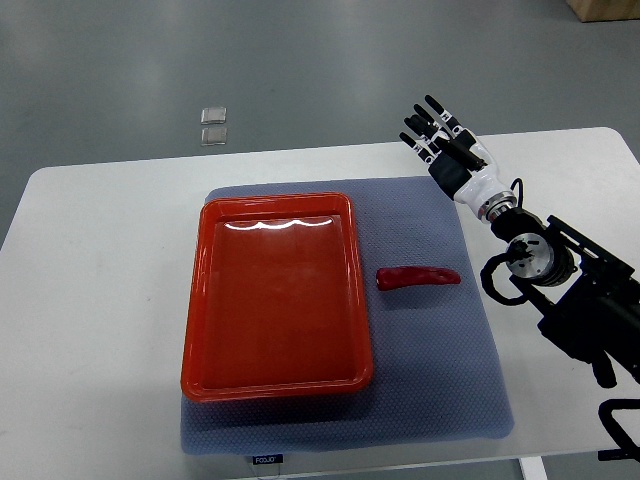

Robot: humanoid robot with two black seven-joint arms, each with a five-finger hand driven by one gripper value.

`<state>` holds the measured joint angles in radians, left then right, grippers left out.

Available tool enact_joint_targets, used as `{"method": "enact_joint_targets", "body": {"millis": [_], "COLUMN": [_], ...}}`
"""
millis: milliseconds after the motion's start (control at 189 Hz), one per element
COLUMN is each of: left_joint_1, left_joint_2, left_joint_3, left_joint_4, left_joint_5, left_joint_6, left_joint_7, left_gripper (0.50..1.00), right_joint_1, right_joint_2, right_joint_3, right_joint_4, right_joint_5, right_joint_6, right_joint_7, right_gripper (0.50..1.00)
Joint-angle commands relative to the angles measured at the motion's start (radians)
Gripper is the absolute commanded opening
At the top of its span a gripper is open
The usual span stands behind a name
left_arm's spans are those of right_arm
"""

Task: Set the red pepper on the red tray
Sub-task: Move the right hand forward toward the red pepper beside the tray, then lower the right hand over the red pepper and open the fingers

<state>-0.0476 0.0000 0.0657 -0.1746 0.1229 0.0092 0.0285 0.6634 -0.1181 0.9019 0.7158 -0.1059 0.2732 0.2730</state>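
A red pepper (417,277) lies on the blue-grey mat, just right of the red tray (200,300). The tray holds nothing and sits on the mat's left half. My right hand (436,131) is raised near the table's far edge, up and to the right of the pepper and well apart from it. Its fingers are spread and hold nothing. The right arm runs down to the picture's right edge. No left arm shows.
The blue-grey mat (440,370) covers the middle of a white table (90,300). Two small clear squares (213,125) lie on the grey floor beyond the table's far edge. A brown box corner (605,8) shows at the top right.
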Motion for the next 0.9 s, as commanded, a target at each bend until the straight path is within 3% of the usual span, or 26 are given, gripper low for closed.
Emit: {"method": "enact_joint_targets", "body": {"millis": [0,280,481,487,508,709,714,735,894], "left_joint_1": [0.000,0.000,0.000,0.000,0.000,0.000,0.000,0.000,0.000], "left_joint_2": [0.000,0.000,0.000,0.000,0.000,0.000,0.000,0.000,0.000], "left_joint_3": [0.000,-0.001,-0.001,-0.001,-0.001,-0.001,0.000,0.000,0.000], "left_joint_4": [0.003,0.001,0.003,0.001,0.001,0.001,0.001,0.000,-0.002], "left_joint_5": [0.000,-0.002,-0.002,0.000,-0.002,-0.002,-0.002,-0.002,-0.002], "left_joint_6": [0.000,0.001,0.001,0.001,0.001,0.001,0.001,0.001,0.001], "left_joint_7": [0.001,-0.001,0.001,0.001,-0.001,-0.001,-0.001,0.001,-0.001], "left_gripper": [1.000,1.000,1.000,1.000,1.000,1.000,1.000,1.000,1.000], "right_joint_1": [0.002,0.012,0.056,0.088,0.107,0.263,0.303,0.327,0.447], "right_joint_2": [0.000,-0.002,-0.034,-0.072,-0.086,-0.147,-0.196,-0.227,-0.337], "right_joint_3": [0.000,0.000,-0.037,-0.101,-0.135,-0.387,-0.453,-0.500,-0.675], "right_joint_4": [-0.001,-0.001,-0.004,-0.006,-0.006,0.021,0.054,0.092,0.286], "right_joint_5": [0.000,-0.017,-0.126,-0.221,-0.267,-0.575,-0.650,-0.698,-0.914], "right_joint_6": [-0.002,0.003,0.040,0.072,0.081,0.110,0.122,0.138,0.213], "right_joint_7": [0.000,-0.002,-0.057,-0.073,-0.077,-0.084,-0.089,-0.090,-0.097], "right_gripper": [0.913,0.913,0.913,0.913,0.913,0.913,0.913,0.913,0.913]}}
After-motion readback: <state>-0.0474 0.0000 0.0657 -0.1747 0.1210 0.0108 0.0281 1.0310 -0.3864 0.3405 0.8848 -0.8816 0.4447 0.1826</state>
